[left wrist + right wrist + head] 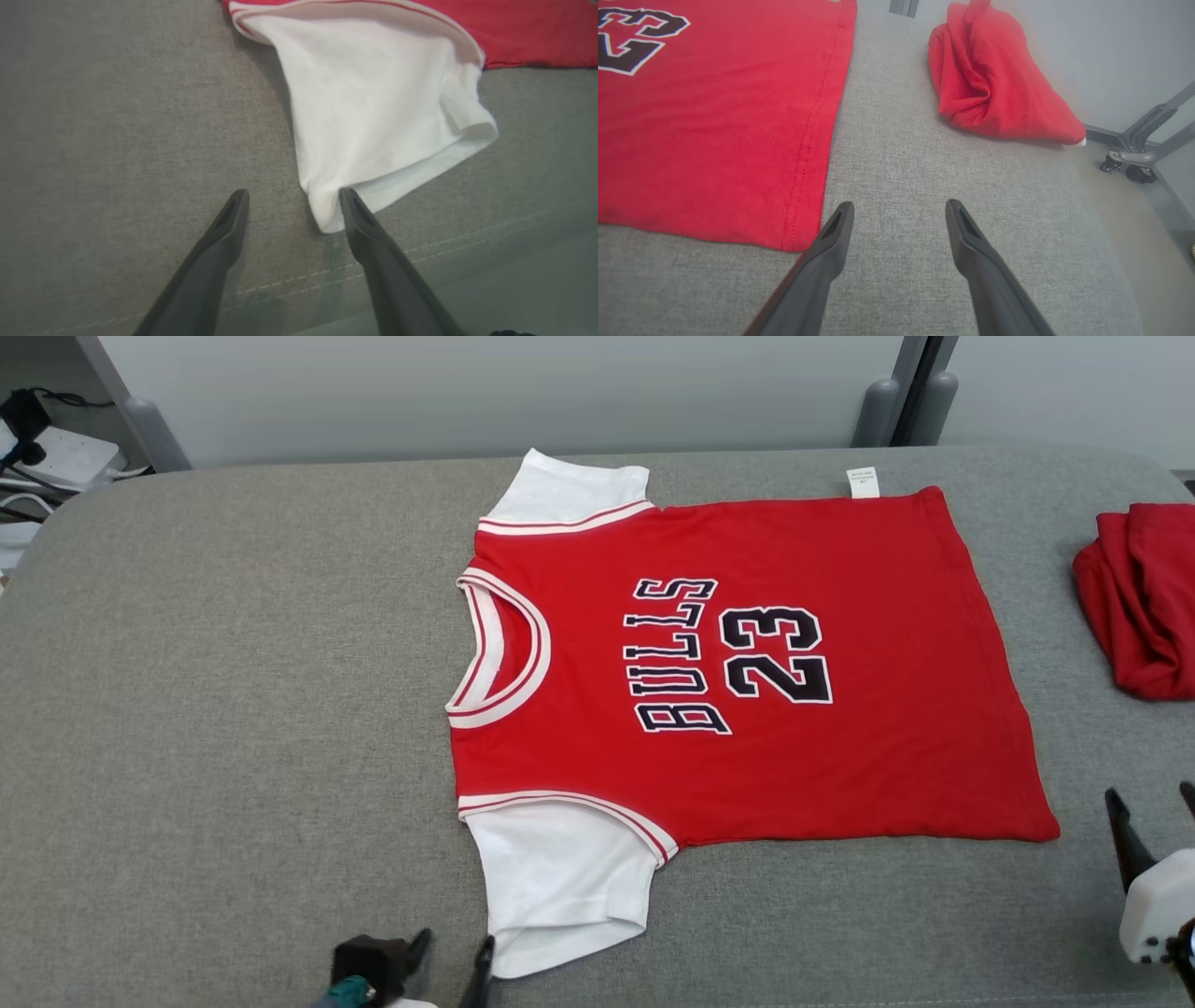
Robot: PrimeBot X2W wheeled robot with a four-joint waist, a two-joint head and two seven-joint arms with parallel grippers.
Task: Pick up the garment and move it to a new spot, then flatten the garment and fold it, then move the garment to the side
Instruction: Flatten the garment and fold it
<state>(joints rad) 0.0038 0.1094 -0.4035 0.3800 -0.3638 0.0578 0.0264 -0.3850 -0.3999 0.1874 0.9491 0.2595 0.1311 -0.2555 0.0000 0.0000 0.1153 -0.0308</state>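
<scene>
Two grippers stand spread and empty. The red fabric jersey (878, 747), white-sleeved, lies flat mid-frame on the grey upholstered surface (233, 709), collar left, hem right. At the near sleeve's cuff sits the left gripper (456, 945); the right gripper (1150, 795) waits just beyond the near hem corner.

A grey woven-fabric padded surface (233, 709) carries a bunched-up plain red cloth (1144, 597) near its right edge. Beyond its far left corner sits a white box with black cables (61, 457). A grey metal wheeled frame (1134, 158) stands by the pale wall (467, 392).
</scene>
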